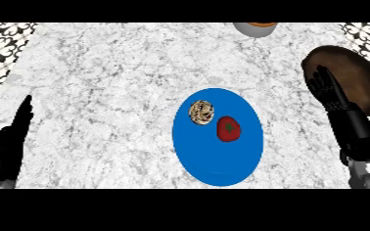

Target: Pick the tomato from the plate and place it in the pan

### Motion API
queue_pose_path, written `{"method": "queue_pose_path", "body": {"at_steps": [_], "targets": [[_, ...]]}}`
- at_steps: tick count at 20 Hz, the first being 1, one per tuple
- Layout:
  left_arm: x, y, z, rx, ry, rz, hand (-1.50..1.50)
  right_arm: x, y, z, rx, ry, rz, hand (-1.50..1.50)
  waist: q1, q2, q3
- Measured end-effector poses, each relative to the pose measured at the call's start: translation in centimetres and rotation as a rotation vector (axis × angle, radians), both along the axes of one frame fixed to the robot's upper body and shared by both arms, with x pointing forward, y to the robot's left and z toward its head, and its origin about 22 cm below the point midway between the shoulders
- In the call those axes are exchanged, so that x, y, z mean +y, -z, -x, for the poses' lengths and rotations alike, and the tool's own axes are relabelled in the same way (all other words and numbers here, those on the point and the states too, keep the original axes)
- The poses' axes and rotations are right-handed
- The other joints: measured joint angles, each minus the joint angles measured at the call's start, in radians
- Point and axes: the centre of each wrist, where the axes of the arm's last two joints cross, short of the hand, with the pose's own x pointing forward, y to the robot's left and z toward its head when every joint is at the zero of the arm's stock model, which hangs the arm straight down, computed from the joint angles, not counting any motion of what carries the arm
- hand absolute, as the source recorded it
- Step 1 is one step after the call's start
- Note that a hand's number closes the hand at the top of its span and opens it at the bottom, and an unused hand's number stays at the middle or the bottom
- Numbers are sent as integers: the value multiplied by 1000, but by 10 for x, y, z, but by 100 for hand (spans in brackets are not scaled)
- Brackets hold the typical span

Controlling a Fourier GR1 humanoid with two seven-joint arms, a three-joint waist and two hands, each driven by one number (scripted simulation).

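A red tomato (229, 128) lies on the blue plate (217, 164), right of the plate's middle. Beside it, to the upper left, sits a round brown-and-cream pastry (201, 112). The dark brown pan (345, 71) shows at the right edge of the counter, partly cut off by the view. My right hand (329, 90) is open with straight fingers, held over the pan's near side, well to the right of the tomato and holding nothing. My left hand (16, 129) rests open at the left edge, fingers up.
A grey bowl with something orange inside (256, 28) stands at the counter's far edge. The white marble counter (108, 78) stretches wide to the left of the plate. Patterned floor tiles (14, 41) show past both far corners.
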Motion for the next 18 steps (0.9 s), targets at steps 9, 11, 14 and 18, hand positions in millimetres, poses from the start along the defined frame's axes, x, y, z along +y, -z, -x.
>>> {"method": "queue_pose_path", "body": {"at_steps": [9,11,14,18], "targets": [[-68,-29,-39,-168,190,341,0,33,-35,-44,-120,-280,-40,150,18,-14,17],[-71,-33,-44,-181,205,391,0,23,-30,-41,-178,-279,25,-150,6,-17,18],[-78,-38,-49,-187,222,437,0,1,-11,-27,-192,-280,122,-150,-4,-21,19],[-78,-39,-51,-193,231,459,0,-32,-15,-23,-212,-285,264,-150,-5,-23,20]]}}
